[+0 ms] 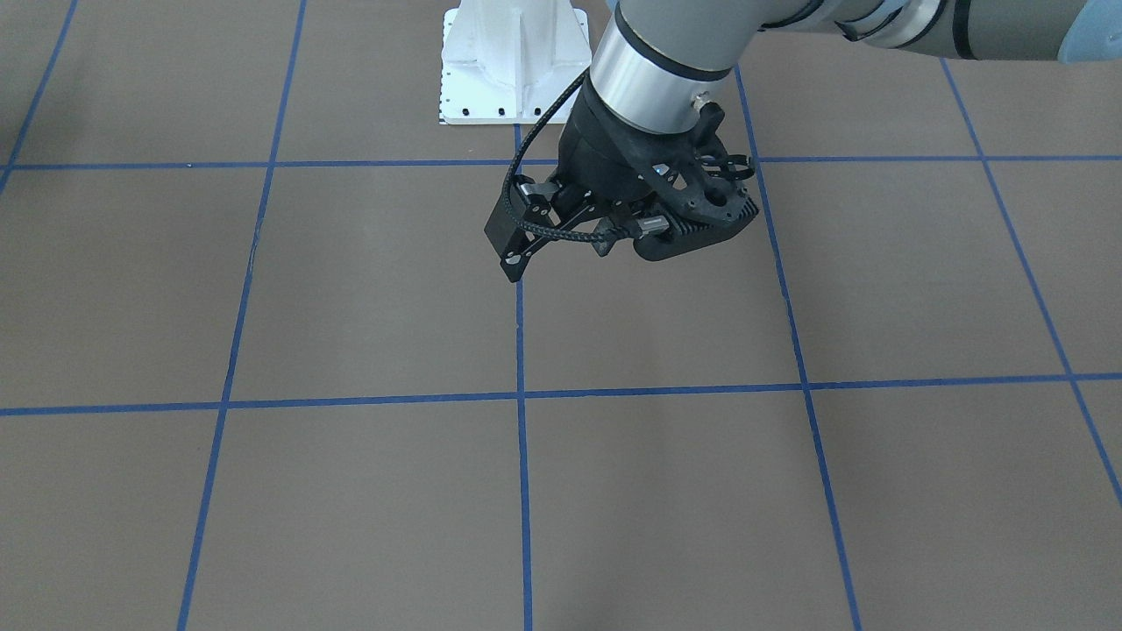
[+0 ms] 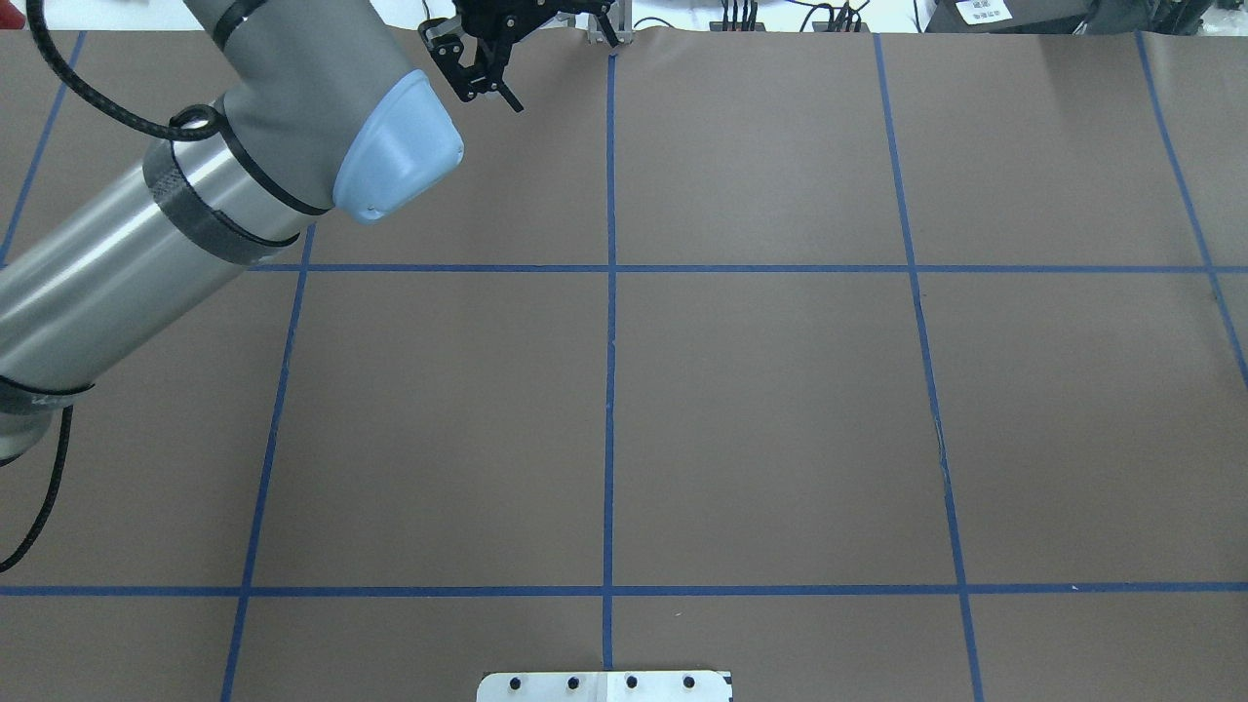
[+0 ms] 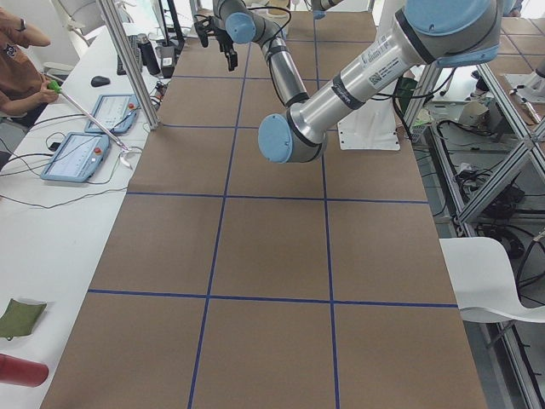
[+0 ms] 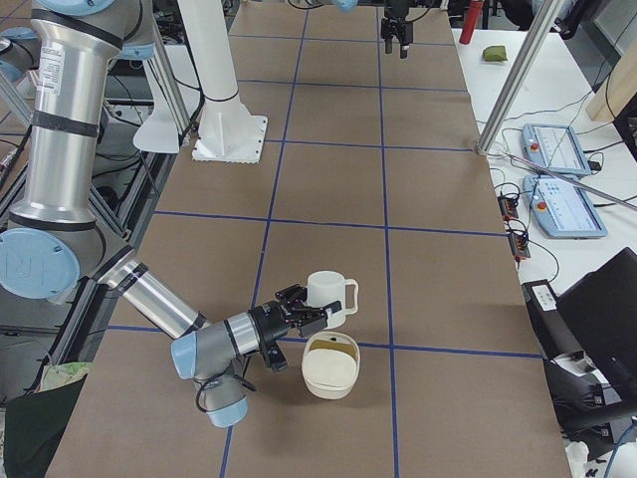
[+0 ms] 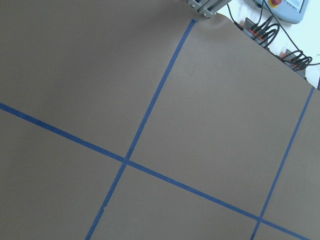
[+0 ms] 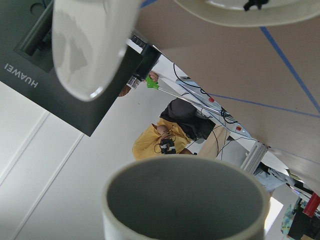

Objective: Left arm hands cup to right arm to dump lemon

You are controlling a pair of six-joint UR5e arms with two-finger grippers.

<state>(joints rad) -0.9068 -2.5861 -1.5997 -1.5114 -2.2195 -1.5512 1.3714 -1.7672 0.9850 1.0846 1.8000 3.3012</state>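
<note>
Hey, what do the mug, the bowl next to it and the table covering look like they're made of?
The cup is probably glazed ceramic: smooth cream-white outside, and the right wrist view shows a matte grey inside and a thick rim. The bowl is cream and smooth; it could be ceramic or plastic. The table cover looks like matte brown paper or sheet, without glare, gridded with blue tape.

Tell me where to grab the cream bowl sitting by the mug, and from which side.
Pinch the rim of the bowl from straight above, probably at the edge nearest the camera in the right-side view. It sits upright, mouth open, with no handle, and the cup and the right gripper crowd its far edge.
</note>
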